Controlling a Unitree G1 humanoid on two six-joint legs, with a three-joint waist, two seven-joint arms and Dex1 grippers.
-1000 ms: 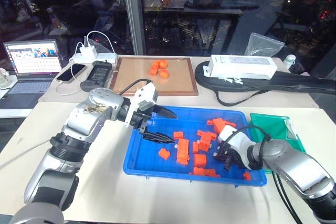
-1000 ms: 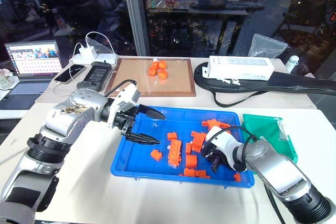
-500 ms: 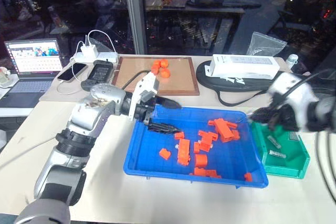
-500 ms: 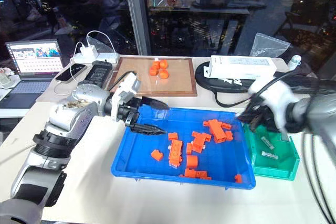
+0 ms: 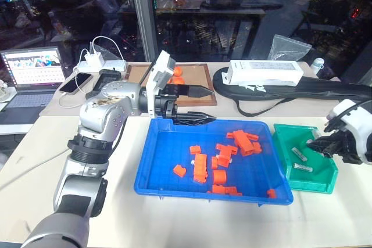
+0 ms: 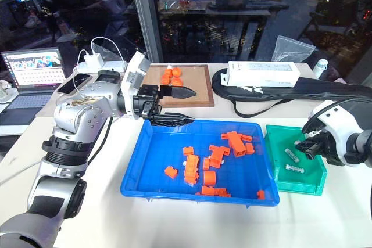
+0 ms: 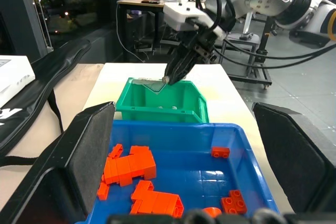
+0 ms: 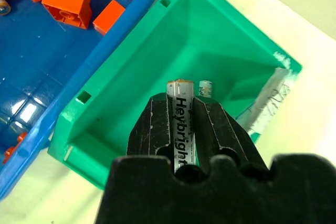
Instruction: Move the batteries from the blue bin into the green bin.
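A white worktop (image 5: 116,201) holds a blue bin (image 5: 160,169) of orange blocks (image 5: 201,165), with a green bin (image 5: 325,178) just beside its right edge. The right claw (image 8: 184,116) hangs over the green bin, clamped on a battery (image 8: 180,124). Two more batteries (image 5: 300,161) lie on the green bin's floor. The left claw (image 5: 200,104) hovers above the blue bin's far left corner, its fingers spread wide and empty.

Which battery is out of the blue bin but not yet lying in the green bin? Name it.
The battery clamped lengthwise between the right gripper's jaws, held above the green bin. Two other batteries already lie loose on the bin's floor.
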